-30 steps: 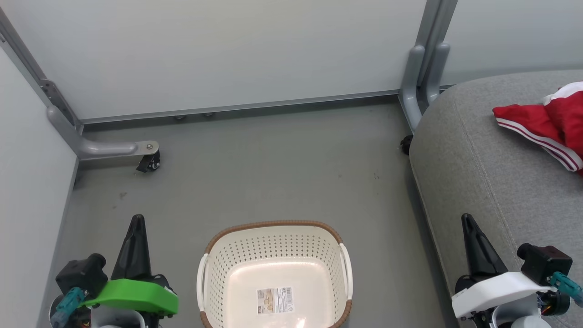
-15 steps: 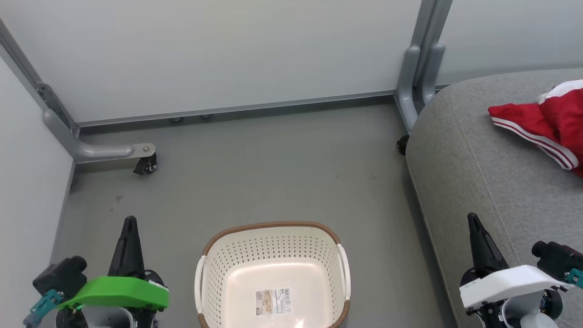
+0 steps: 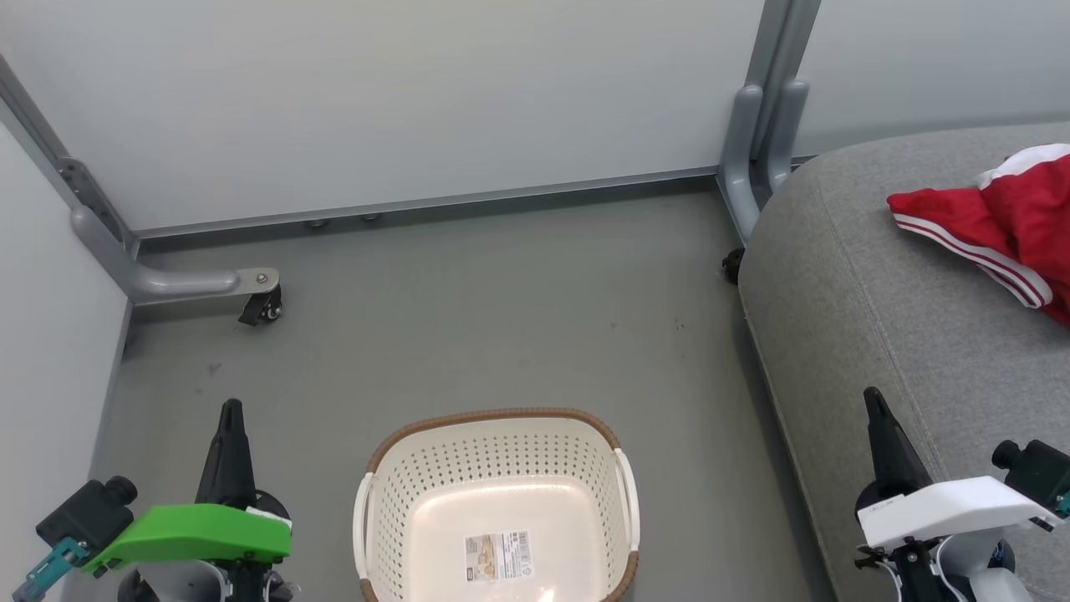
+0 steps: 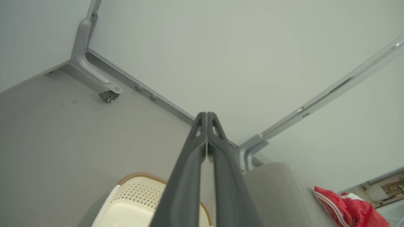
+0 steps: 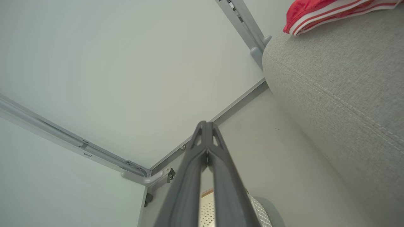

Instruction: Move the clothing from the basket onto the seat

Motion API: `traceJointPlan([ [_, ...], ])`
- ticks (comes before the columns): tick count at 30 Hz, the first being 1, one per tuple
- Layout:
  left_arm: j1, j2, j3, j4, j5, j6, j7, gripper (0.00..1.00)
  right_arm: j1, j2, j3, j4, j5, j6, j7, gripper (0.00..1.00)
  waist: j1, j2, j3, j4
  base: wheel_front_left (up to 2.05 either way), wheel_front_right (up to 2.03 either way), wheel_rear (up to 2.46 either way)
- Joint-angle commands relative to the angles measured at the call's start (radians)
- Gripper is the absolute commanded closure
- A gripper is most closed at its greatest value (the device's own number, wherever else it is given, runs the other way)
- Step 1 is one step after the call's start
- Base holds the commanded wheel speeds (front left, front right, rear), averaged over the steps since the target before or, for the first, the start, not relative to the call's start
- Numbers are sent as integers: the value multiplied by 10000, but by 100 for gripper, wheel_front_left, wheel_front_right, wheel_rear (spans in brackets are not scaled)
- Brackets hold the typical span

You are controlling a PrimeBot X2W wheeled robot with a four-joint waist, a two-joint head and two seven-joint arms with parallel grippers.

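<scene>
While the left gripper [image 3: 230, 407] and the right gripper [image 3: 872, 395] each have their dark fingers pressed together on nothing, the red clothing [image 3: 995, 230] — crumpled, edged with white stripes — lies on the grey fabric seat [image 3: 861, 318], well ahead of the right fingers and off to their right. The cream perforated basket [image 3: 493, 415], brown-rimmed, stands on the floor [image 3: 468, 318] between the two grippers, a paper label [image 3: 500, 556] on its bottom.
</scene>
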Motion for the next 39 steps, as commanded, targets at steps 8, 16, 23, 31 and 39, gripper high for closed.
traceJointPlan([
  [8,-362,14,168,-149,-1204,44,303,100,-347,-135,-55,31,1245,-4,259,100,0,29,-18,-64,0,0,0],
  [16,-398,1,257,-148,-2150,48,541,100,-433,-175,-75,131,2211,-5,451,100,0,34,-34,-124,0,0,0],
  [23,-439,-13,347,-149,-3030,52,782,100,-503,-212,-89,232,3135,-5,636,100,0,39,-51,-186,0,0,0],
  [31,-481,-26,431,-148,-3824,54,985,100,-569,-253,-98,319,3972,-6,790,100,0,44,-68,-246,0,0,0],
  [39,-507,-38,502,-145,-4591,57,1175,100,-633,-292,-102,405,4756,-7,944,100,0,48,-84,-306,0,0,0],
])
